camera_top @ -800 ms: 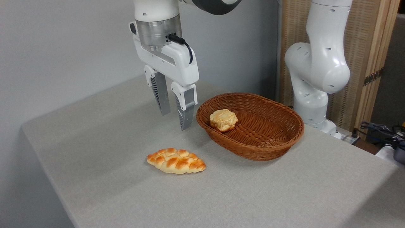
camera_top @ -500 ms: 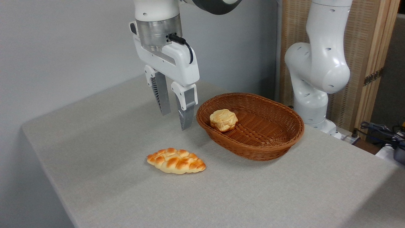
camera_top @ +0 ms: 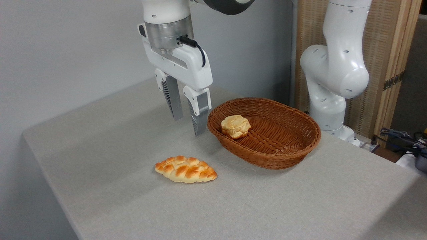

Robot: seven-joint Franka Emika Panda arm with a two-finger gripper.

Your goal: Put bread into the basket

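Note:
The braided bread, golden-orange on top and pale underneath, lies flat on the grey table in front of me. The reddish-brown wicker basket stands to its right and farther back. My gripper hangs open above the table, just left of the basket's rim and behind the loaf, its grey fingers pointing down with nothing between them.
A small round pale-tan bun sits inside the basket near its left wall. The arm's white base rises behind the basket at the right. Cables lie at the far right edge. The table edge runs along the left.
The gripper has drifted slightly to the right, toward the basket's rim. The loaf, bun and basket have stayed put.

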